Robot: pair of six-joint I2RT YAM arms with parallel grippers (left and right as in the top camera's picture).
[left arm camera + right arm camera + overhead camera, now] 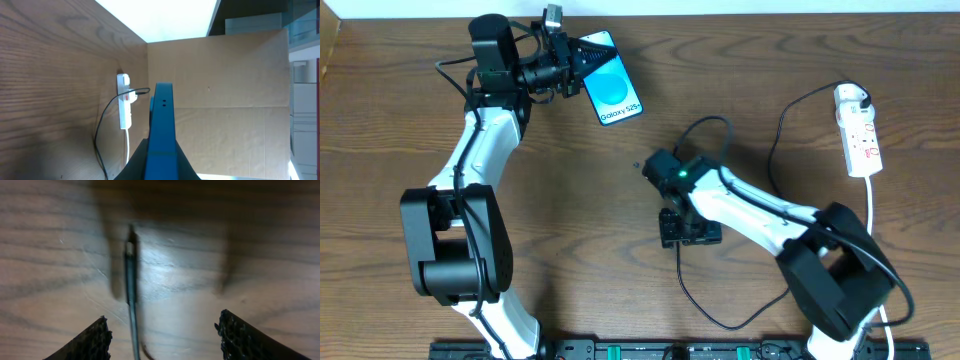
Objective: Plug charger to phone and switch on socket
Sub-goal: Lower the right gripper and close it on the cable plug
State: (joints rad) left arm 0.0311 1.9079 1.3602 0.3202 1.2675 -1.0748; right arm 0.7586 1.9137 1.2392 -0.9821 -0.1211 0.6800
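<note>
**Black connector not yet in phone**

Black charger [131, 270] tip lies on the bench [740, 60] between the parted jaws of the right pincer [165, 337], ungripped. At the far edge the left pincer [578, 62] clamps the phone [612, 90] (screen reads "Galaxy S25+"). Plugging in remains, I judge, as does switching the socket [860, 135], whose markings are unreadable.

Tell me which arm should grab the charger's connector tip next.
Right. The right gripper hangs over the charger, whose connector tip lies on the table between its open jaws. The left gripper is shut on the phone, far across the table.
</note>
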